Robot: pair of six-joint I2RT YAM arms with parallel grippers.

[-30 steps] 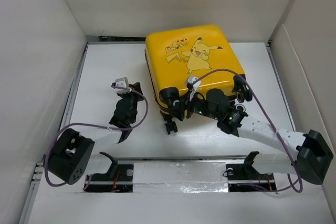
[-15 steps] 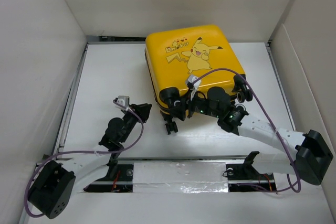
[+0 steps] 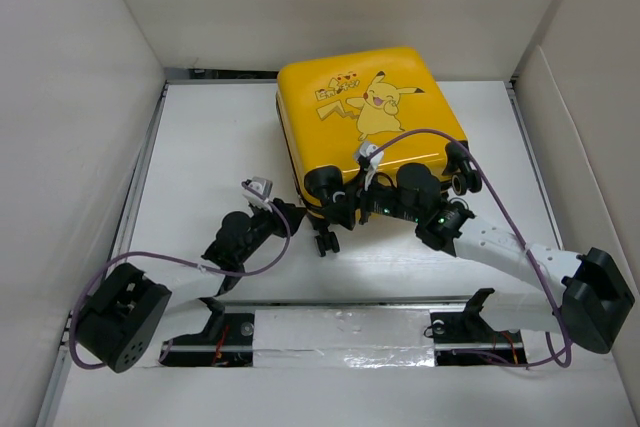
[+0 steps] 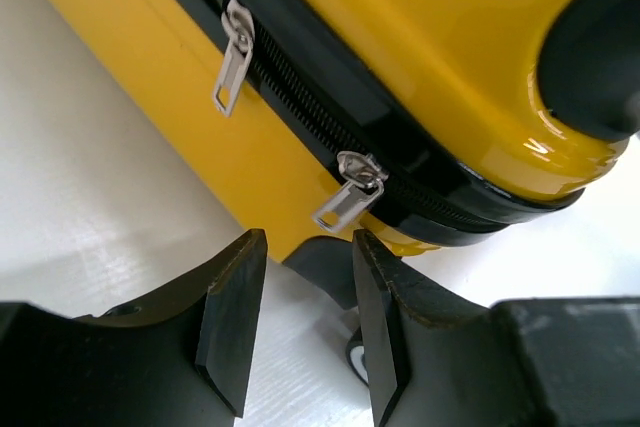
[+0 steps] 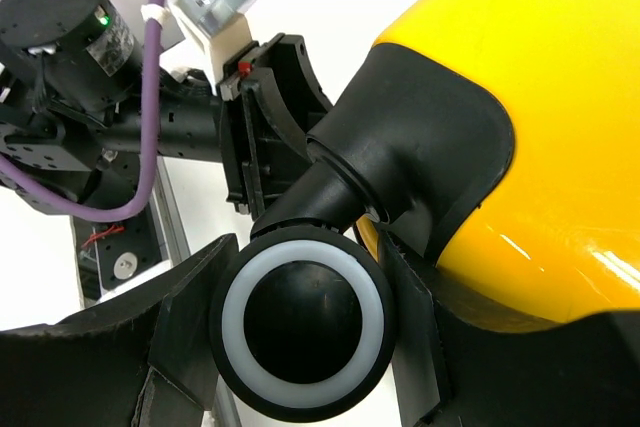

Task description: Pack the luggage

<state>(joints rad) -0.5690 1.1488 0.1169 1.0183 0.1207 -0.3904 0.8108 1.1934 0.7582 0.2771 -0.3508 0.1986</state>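
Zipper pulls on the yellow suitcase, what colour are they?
Both zipper pulls on the suitcase are silver metal; the left wrist view shows them best.

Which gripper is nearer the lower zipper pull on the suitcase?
Left. The left gripper sits open just short of the lower zipper pull, not touching; the right gripper is closed around a wheel at the luggage's near corner.

White table [image 3: 200, 137] w/ yellow luggage [image 3: 340, 132] atop

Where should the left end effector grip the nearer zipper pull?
Pinch the nearer zipper pull by its flat tab, coming side-on at the luggage, as the open left end effector faces it: the tab hangs loose off the slider.
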